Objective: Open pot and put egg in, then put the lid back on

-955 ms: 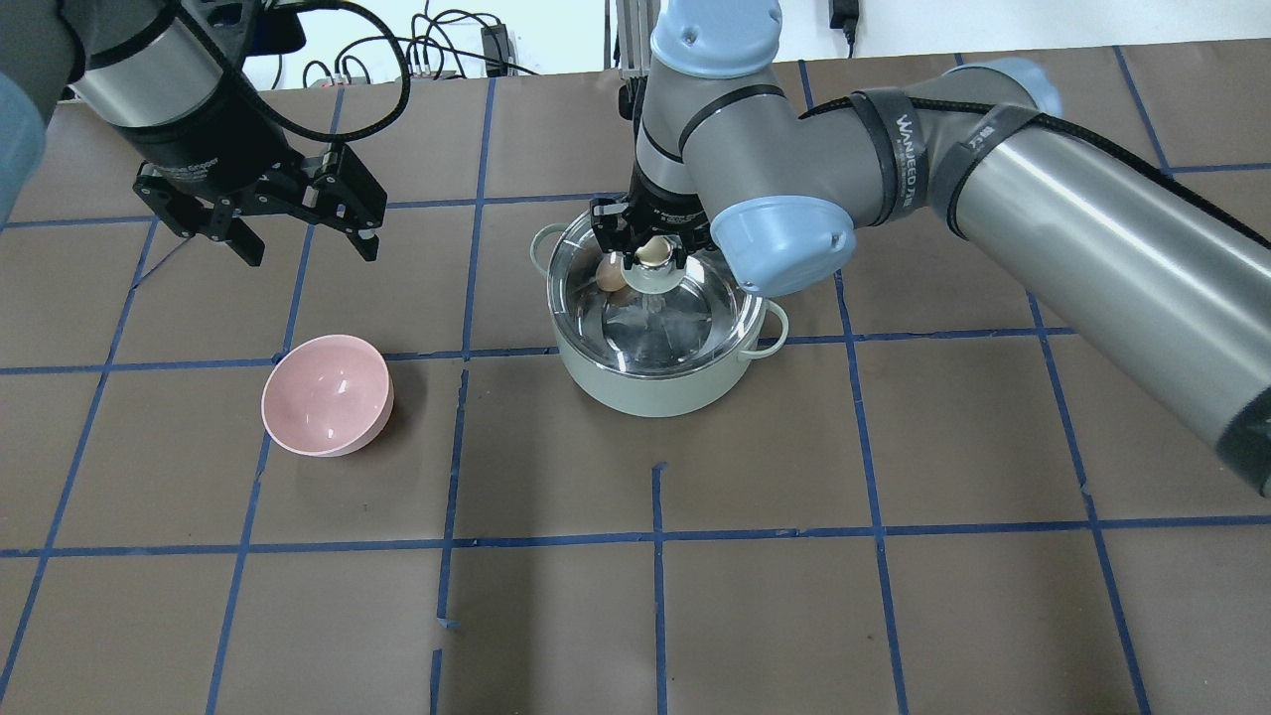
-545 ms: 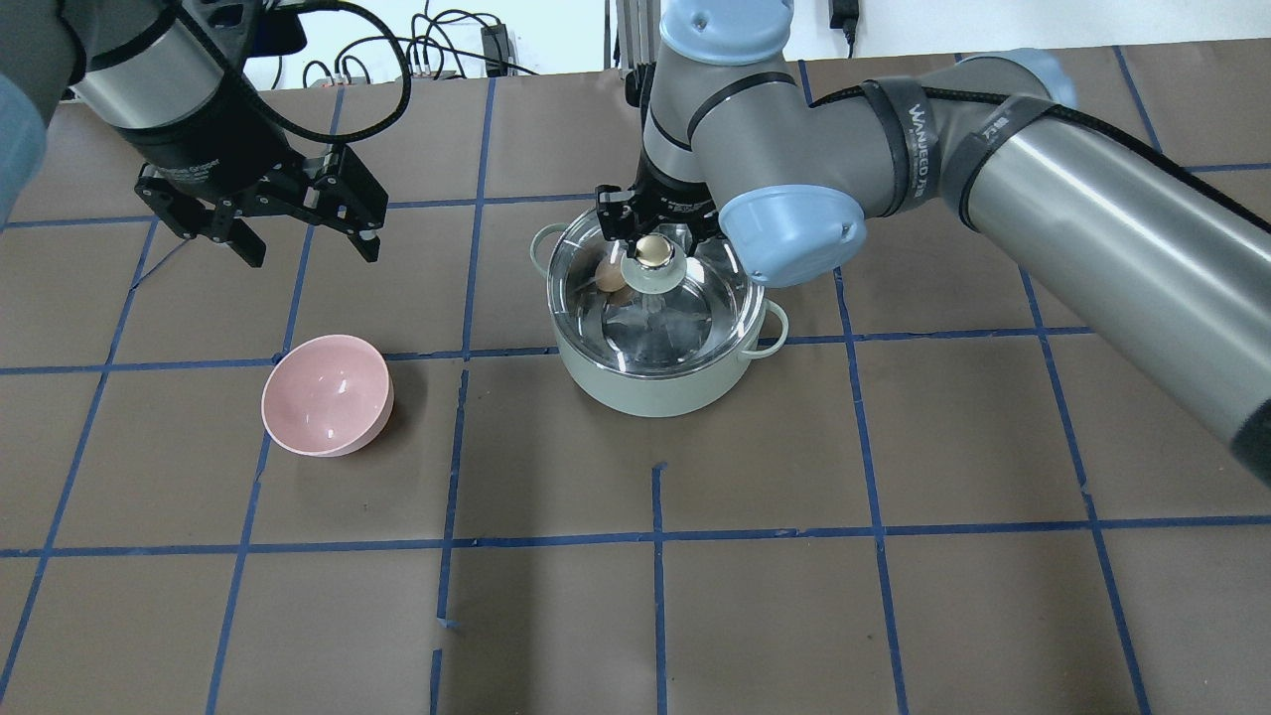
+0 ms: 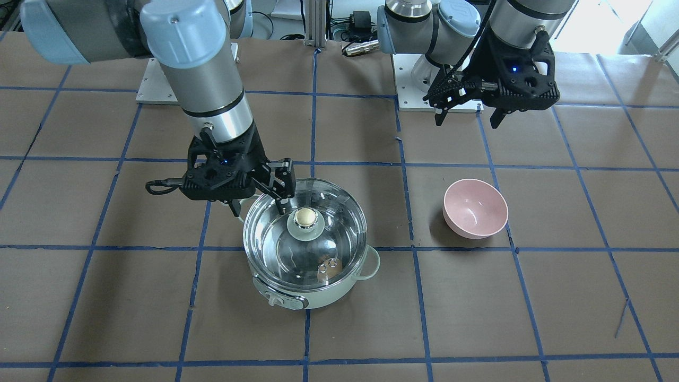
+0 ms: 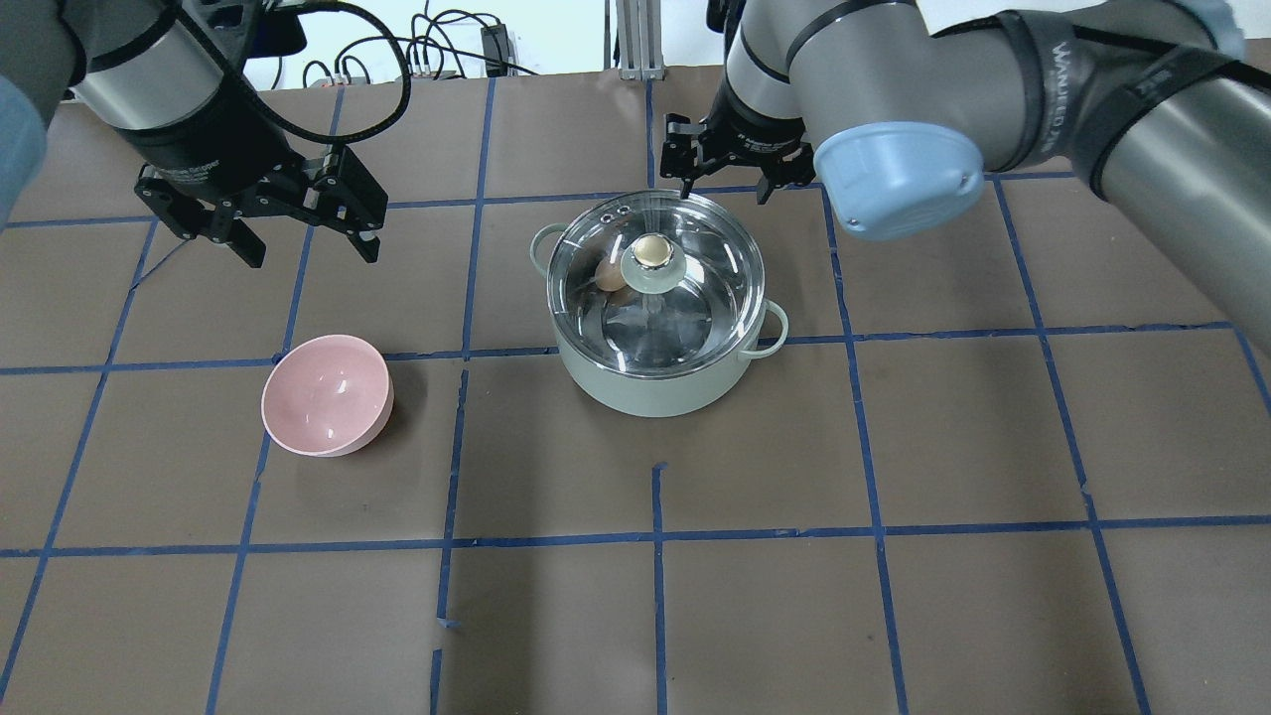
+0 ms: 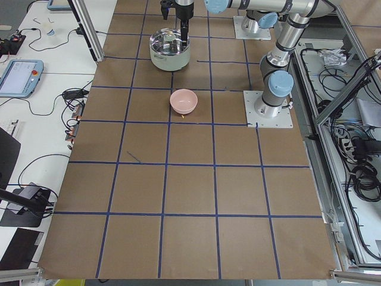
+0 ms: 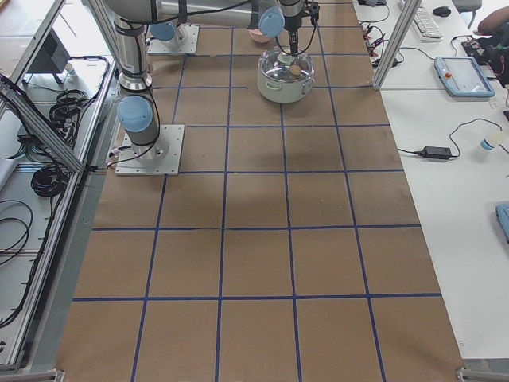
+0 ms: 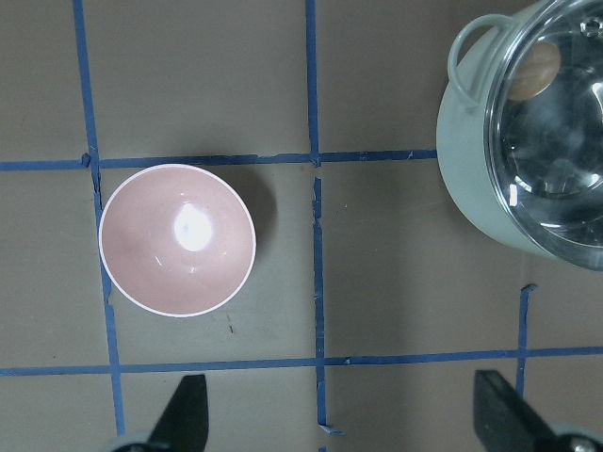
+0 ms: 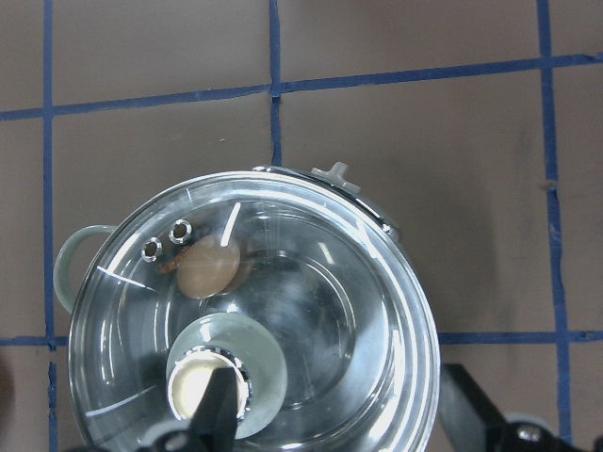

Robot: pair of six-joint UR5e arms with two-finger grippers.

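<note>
Left claw (image 4: 310, 253): spread wide, holding nothing, hanging over the counter (image 4: 894, 447), well apart from the pot (image 4: 655, 387) on its right in the overhead view
Pink bowl (image 4: 328, 395): upright and empty on the counter, in front of the left claw in its wrist view, no part in the task
Pot: upright mid-counter, closed
Egg (image 4: 610, 277): inside the pot, lying on the steel floor under the glass, close to the wall on the robot's left side, beside the steam holes (image 8: 179, 229) in the right wrist view
Lid (image 4: 695, 308): seated level on the pot's rim, touched by nothing
Lid knob (image 4: 651, 251): upright at the lid's centre, free
Right claw (image 4: 724, 189): parted wide, empty, raised above the pot and clear of the lid knob
Relation that matters: lid knob below the right claw and off to one side, overlapped by one finger's tip at the lower left of the wrist view, not centred between the jaws; right arm far nearer to the pot than the left
Judgement: egg in and lid on, so probably only a retreat left, with nothing seen in the way of a straight lift
Change from a second back: right claw then low with its jaws about the lid knob; half a second back, jaws parted beside it; now lifted off and drawn away, while lid, egg, pot, bowl and left claw sit as before
</note>
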